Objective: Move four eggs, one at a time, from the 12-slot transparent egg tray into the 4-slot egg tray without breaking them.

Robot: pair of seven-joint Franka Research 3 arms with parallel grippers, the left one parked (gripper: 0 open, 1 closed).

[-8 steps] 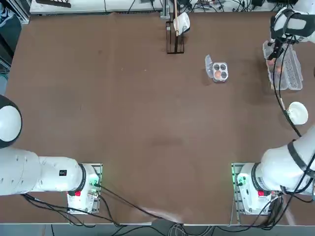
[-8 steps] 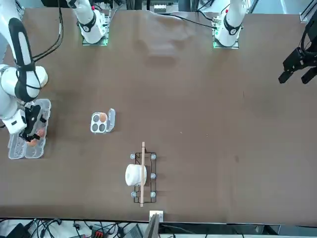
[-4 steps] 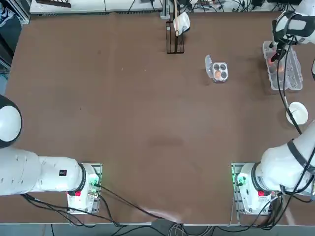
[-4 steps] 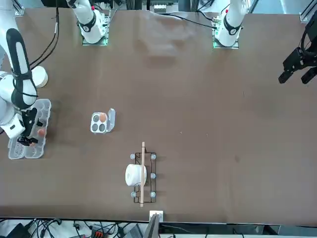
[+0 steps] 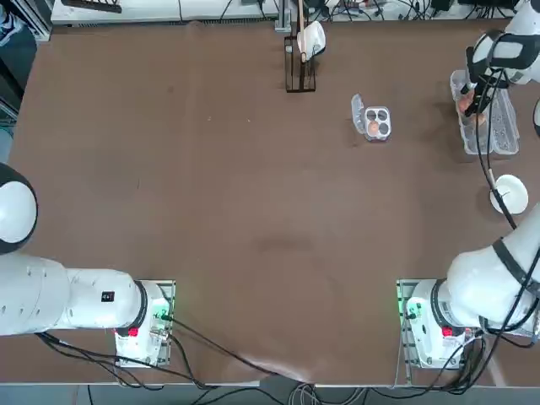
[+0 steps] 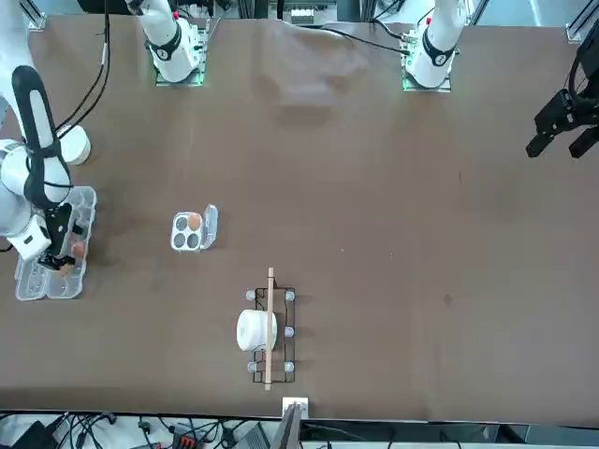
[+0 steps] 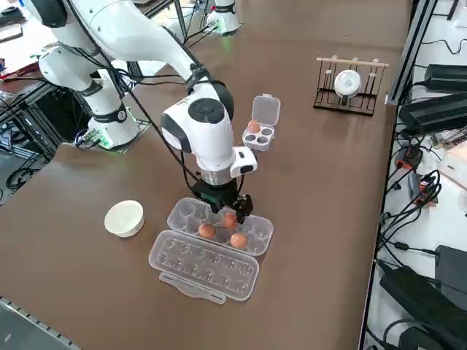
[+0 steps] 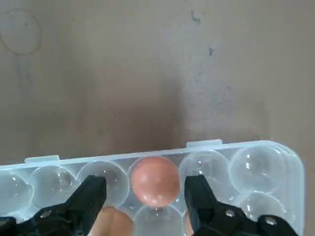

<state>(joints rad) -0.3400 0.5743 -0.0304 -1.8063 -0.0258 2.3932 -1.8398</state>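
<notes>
I have the right gripper (image 8: 147, 189) down over the long tray (image 7: 219, 222) at my right edge of the table (image 5: 253, 211), and in the wrist view its jaws stand apart on either side of one egg (image 8: 154, 180) sitting in a cup of the tray's outer row. Whether the fingers (image 8: 88, 196) touch the egg, I cannot tell; a gap shows on both sides.

From the side camera I count three eggs in the long tray: the one under the gripper (image 7: 228, 219), partly covered by the fingers, and two more just beside it, one (image 7: 207, 231) and another (image 7: 238, 240), in the row next to the open lid (image 7: 204, 266). In the wrist view those two are cut off at the frame's edge, showing only as orange slivers.

In the top view the arm and its cable cover much of the long tray (image 5: 498, 135), and the eggs there are barely made out. The front view is no better: the gripper (image 6: 58, 253) blocks the cups beneath it.

The small tray (image 5: 376, 122) lies well apart, toward the table's middle, lid flap open, with one egg (image 5: 372, 126) in a cup. A white bowl (image 7: 124, 218) sits near the long tray.
</notes>
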